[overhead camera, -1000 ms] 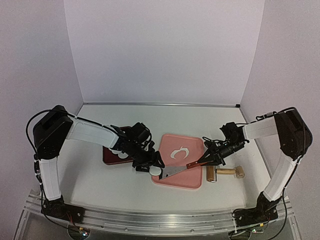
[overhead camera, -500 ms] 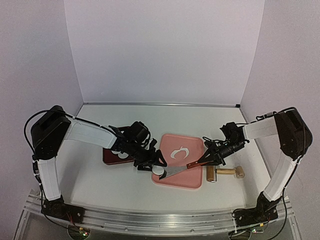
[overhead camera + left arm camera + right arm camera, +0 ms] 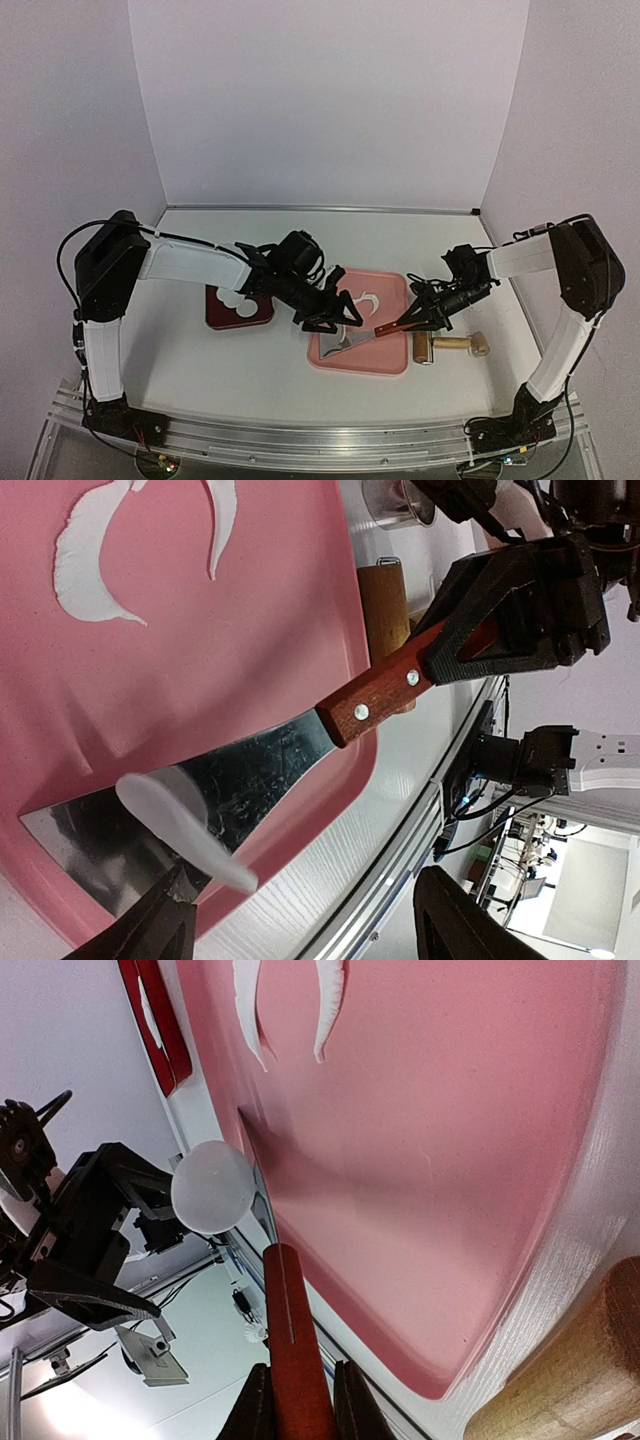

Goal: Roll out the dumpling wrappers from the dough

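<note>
A pink tray (image 3: 385,355) holds a ragged curved scrap of white dough (image 3: 365,300), also seen in the left wrist view (image 3: 90,550). My right gripper (image 3: 300,1410) is shut on the red wooden handle of a metal spatula (image 3: 350,340), whose blade rests on the tray's near part. A thin round wrapper (image 3: 185,830) is tilted over the blade, its edge against one finger of my left gripper (image 3: 310,930), which is open. It shows round in the right wrist view (image 3: 212,1187). More wrappers (image 3: 240,300) lie on a dark red plate (image 3: 220,315).
A wooden rolling pin (image 3: 455,344) lies on the table right of the tray, just below my right gripper (image 3: 425,315). A small metal ring cutter (image 3: 398,498) stands by it. My left gripper (image 3: 335,318) hovers over the tray's left part.
My left gripper has moved right, from the tray's near left corner to over the tray, and the wrapper came with it. The right gripper and spatula have barely moved.
</note>
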Robot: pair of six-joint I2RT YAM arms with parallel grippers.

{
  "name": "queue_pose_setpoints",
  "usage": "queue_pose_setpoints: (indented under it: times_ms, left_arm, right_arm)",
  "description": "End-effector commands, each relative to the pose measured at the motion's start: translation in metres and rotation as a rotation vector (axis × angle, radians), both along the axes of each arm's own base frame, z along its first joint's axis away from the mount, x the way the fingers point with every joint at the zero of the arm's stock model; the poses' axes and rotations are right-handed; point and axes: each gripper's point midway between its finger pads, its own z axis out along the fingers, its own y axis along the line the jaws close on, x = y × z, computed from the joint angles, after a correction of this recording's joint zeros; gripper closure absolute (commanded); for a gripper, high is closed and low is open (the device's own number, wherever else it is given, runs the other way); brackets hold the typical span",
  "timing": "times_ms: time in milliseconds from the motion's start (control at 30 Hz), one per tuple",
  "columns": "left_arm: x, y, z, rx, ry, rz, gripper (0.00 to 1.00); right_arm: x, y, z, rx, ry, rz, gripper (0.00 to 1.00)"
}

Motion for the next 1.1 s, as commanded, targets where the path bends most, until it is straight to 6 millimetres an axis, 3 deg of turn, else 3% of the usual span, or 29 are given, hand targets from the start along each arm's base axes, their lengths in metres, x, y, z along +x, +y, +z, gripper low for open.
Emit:
queue_pose_setpoints:
  times_ms: [0, 167, 400, 567, 733, 933, 1067]
  left_arm:
    - [0.009, 0.002, 0.009, 0.023, -0.033, 0.026, 0.27]
    - [0.008, 0.002, 0.021, 0.0, -0.044, 0.024, 0.26]
    - [0.016, 0.02, 0.031, 0.044, -0.09, 0.115, 0.26]
    - [0.02, 0.029, 0.023, 0.108, -0.079, 0.169, 0.25]
    - [0.028, 0.033, 0.02, 0.139, -0.087, 0.221, 0.25]
    - [0.045, 0.029, -0.006, 0.237, -0.106, 0.24, 0.27]
    - [0.059, 0.033, -0.017, 0.325, -0.134, 0.262, 0.3]
  right_arm:
    - [-0.019, -0.046, -0.062, -0.384, 0.109, -0.059, 1.0]
    - [-0.017, -0.045, -0.061, -0.381, 0.106, -0.06, 1.0]
    - [-0.016, -0.046, -0.061, -0.385, 0.096, -0.063, 1.0]
    - [-0.019, -0.057, -0.07, -0.419, 0.144, -0.102, 1.0]
    - [-0.02, -0.072, -0.067, -0.442, 0.155, -0.164, 1.0]
    - [-0.024, -0.087, -0.058, -0.46, 0.166, -0.246, 1.0]
    - [-0.038, -0.095, -0.063, -0.479, 0.227, -0.257, 1.0]
